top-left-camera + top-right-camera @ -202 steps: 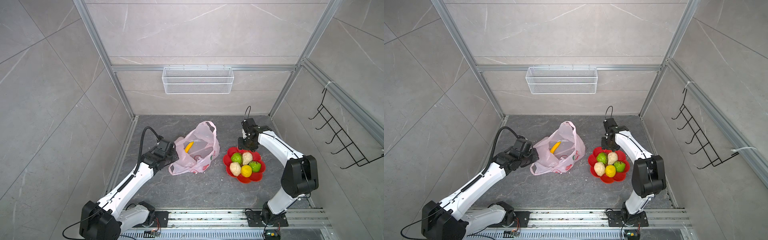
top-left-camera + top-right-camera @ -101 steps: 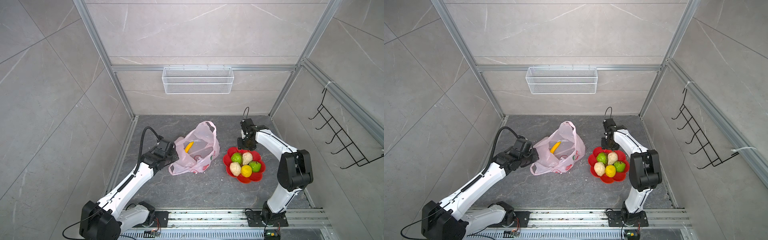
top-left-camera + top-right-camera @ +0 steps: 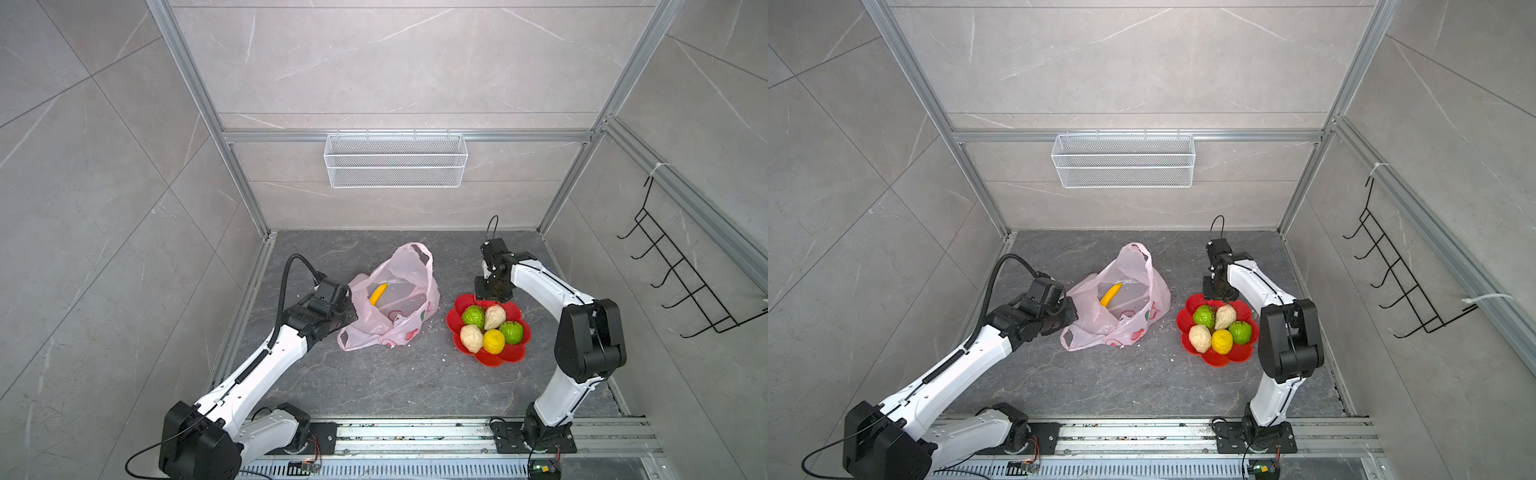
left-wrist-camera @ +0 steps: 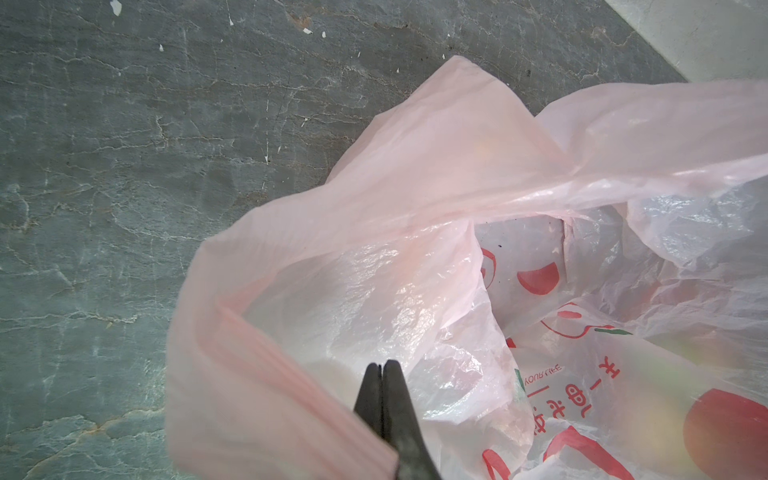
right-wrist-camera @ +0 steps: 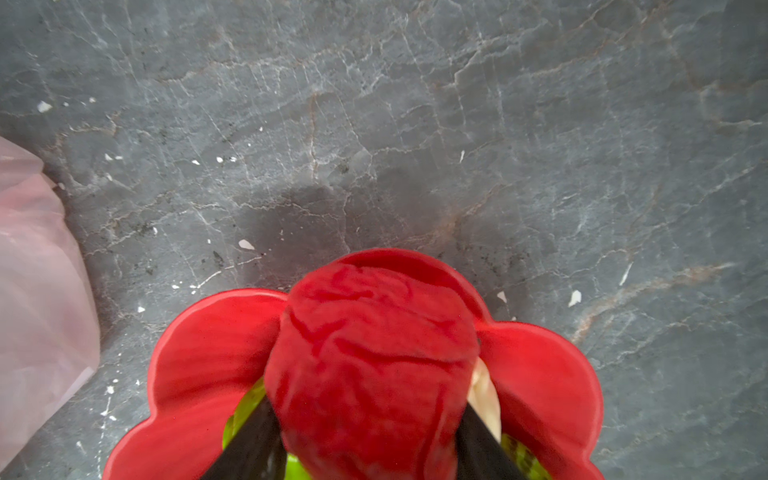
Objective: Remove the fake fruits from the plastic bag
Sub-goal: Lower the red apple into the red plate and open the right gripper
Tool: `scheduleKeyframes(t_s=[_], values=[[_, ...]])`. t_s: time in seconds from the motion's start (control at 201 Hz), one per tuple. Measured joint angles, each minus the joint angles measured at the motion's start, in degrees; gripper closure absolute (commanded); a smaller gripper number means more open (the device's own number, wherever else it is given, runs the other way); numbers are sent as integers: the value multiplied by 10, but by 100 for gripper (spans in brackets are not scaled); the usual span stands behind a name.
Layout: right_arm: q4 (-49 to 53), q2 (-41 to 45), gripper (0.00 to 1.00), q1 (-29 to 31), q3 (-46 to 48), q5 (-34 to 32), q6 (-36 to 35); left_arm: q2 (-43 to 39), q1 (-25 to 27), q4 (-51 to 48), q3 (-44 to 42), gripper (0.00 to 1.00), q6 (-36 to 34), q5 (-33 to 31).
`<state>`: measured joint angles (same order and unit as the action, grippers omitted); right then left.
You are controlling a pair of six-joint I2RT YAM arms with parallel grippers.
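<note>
The plastic bag [image 3: 409,266] [image 3: 1133,270] lies open on the dark floor, pale pink with red prints. A yellow banana [image 3: 378,294] [image 3: 1111,294] rests inside it. My left gripper [image 3: 351,309] [image 3: 1073,307] [image 4: 381,365] is shut on the bag's left rim, and a bunched handle band drapes over one finger. My right gripper [image 3: 492,293] [image 3: 1219,293] [image 5: 365,405] is shut on a lumpy red fruit [image 5: 374,332], hanging over the far edge of the red dish [image 3: 498,357] [image 3: 1221,359] [image 5: 199,340]. In both top views the gripper hides this fruit.
Two green fruits [image 3: 473,315] [image 3: 511,331], two cream fruits [image 3: 494,316] [image 3: 471,336] and a yellow one [image 3: 493,340] sit in the dish. A white wire basket [image 3: 395,166] hangs on the back wall. A black hook rack [image 3: 681,282] is on the right wall.
The right arm's elbow has shifted slightly while its gripper stays over the dish's far edge with the red fruit. The left arm and the bag have not moved.
</note>
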<state>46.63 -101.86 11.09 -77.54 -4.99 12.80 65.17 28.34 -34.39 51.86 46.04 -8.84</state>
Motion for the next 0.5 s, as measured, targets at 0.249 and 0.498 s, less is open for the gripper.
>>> scheduleKeyframes(t_s=[0.249,0.498], values=[[-2,38,59,0,10,1,0,0,0,0,0,100,0,0],[-2,68,59,0,14,0,0,0,0,1,0,100,0,1]])
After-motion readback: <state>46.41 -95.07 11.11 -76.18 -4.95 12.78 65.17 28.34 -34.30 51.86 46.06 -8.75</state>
